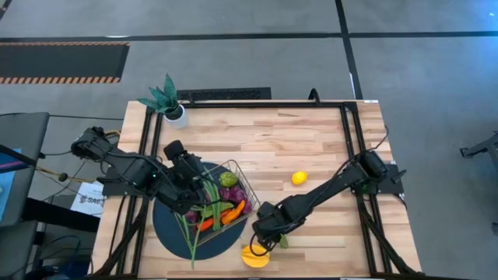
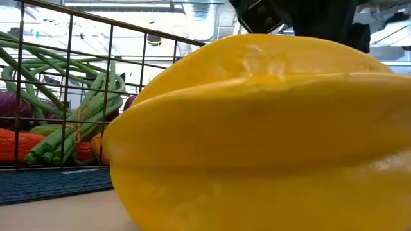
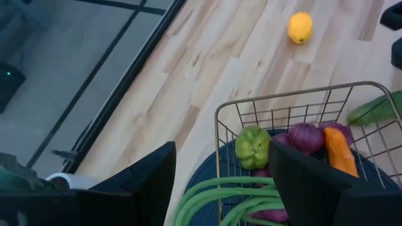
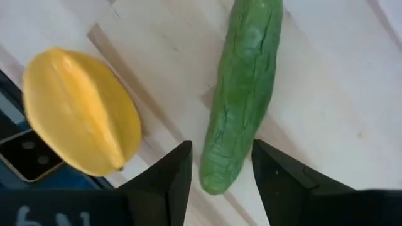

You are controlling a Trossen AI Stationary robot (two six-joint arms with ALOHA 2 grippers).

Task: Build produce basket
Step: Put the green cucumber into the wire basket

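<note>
The wire basket [image 1: 222,204] stands on a dark round mat and holds green beans [image 1: 191,227], a green pepper [image 3: 252,146], red onions [image 3: 306,136] and orange and red peppers [image 1: 233,211]. My left gripper [image 1: 193,187] hangs open over the basket's left side, with nothing between its fingers [image 3: 151,182]. My right gripper [image 4: 221,179] is open and points down at the table's near edge. Its fingers stand on either side of one end of the green cucumber [image 4: 242,94], which lies flat on the wood. The yellow-orange fruit [image 4: 81,113] lies beside it. A lemon [image 1: 299,178] rests mid-table.
A potted green plant [image 1: 167,105] stands at the far left corner. The dark round mat [image 1: 173,233] reaches out past the basket near the front edge. Black frame rails [image 1: 352,132] run along the table's sides. Bare wood lies between the lemon and the far edge.
</note>
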